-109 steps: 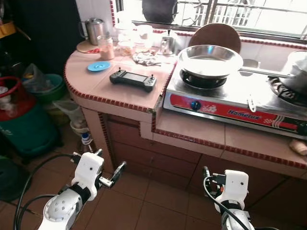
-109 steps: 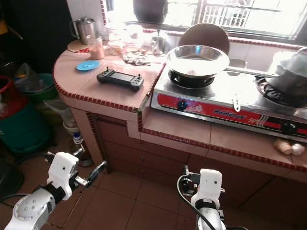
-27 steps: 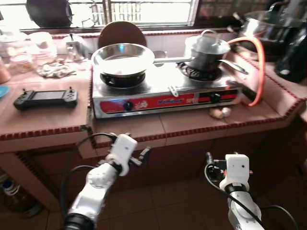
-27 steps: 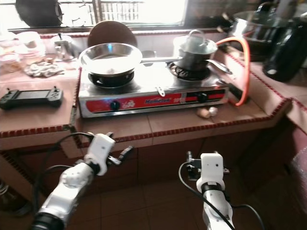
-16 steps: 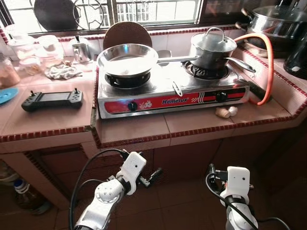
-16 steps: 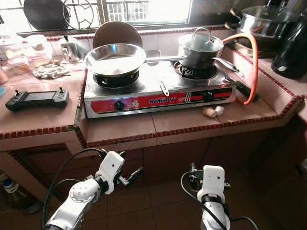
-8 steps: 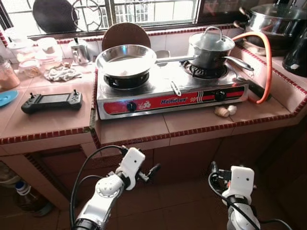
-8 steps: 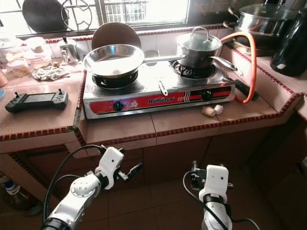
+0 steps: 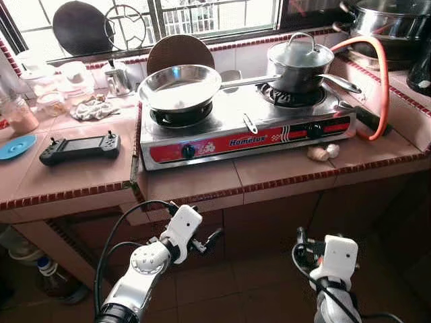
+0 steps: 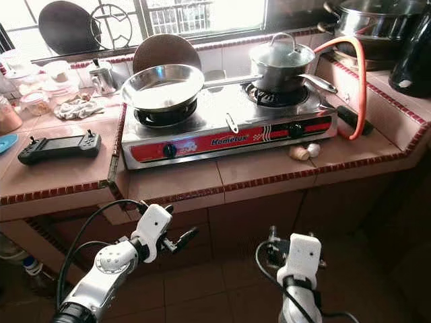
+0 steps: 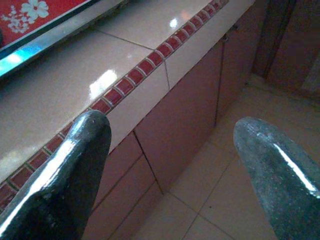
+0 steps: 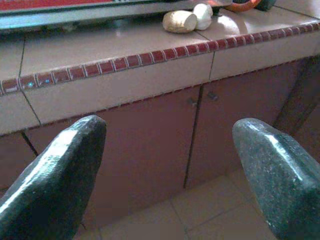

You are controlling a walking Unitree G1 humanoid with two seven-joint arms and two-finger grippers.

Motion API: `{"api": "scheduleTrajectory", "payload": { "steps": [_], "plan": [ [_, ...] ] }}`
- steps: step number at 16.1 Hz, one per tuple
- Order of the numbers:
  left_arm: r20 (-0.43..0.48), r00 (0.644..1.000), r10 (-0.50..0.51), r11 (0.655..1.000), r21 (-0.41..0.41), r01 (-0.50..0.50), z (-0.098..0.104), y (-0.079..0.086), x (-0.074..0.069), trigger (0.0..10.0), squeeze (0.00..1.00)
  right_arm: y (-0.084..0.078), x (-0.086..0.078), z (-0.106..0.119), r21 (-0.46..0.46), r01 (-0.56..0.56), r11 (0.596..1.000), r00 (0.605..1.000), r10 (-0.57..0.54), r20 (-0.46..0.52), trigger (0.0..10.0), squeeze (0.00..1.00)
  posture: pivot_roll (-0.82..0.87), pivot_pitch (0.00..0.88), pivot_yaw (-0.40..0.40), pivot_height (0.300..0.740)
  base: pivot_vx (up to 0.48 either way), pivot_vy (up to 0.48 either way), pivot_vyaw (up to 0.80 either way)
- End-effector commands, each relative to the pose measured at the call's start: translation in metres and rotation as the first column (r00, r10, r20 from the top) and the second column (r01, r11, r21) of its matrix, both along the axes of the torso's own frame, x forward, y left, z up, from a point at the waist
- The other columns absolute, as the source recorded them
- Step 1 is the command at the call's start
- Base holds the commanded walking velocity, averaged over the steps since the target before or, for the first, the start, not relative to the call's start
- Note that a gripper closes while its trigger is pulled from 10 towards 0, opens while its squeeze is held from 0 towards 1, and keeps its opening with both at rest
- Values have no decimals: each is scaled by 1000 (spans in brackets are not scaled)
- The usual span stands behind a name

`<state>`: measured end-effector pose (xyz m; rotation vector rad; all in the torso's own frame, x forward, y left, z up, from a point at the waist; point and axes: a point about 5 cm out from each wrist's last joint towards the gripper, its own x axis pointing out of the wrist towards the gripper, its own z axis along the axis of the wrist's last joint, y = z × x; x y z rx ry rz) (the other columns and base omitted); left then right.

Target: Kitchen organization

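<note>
A two-burner gas stove (image 9: 242,128) sits on the tiled counter (image 9: 195,178). It carries a steel pan (image 9: 180,86) and a lidded pot (image 9: 300,57). Two pale garlic pieces (image 9: 322,152) lie on the counter by the stove's right end, and they also appear in the right wrist view as garlic pieces (image 12: 186,19). A black handheld controller (image 9: 79,147) lies left of the stove. My left gripper (image 9: 207,241) hangs open and empty below the counter edge, facing the cabinet fronts (image 11: 170,125). My right gripper (image 12: 170,160) is open and empty too, low in front of the cabinet doors (image 12: 165,135).
Jars, a small kettle (image 9: 119,81), a crumpled cloth (image 9: 94,110) and a blue lid (image 9: 15,146) crowd the counter's back left. An orange gas hose (image 9: 378,74) loops at the right. A bottle (image 9: 48,269) stands on the floor at left. Tiled floor (image 9: 256,289) lies between my arms.
The camera has swung from the counter's left end to face the stove. In the last half second the view shifted slightly; both grippers stay low and open.
</note>
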<state>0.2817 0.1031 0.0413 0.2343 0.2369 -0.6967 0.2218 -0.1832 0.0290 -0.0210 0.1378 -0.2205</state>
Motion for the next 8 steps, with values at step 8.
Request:
{"api": "scheduleTrajectory", "payload": {
  "steps": [8],
  "plan": [
    [43,998,51,999,15,-52,2,13,-2,10000,0,6,-3,17,-33,-114,993,993,114,-1,10000,0,109,0,-40,740,0,0,0]
  ]
}}
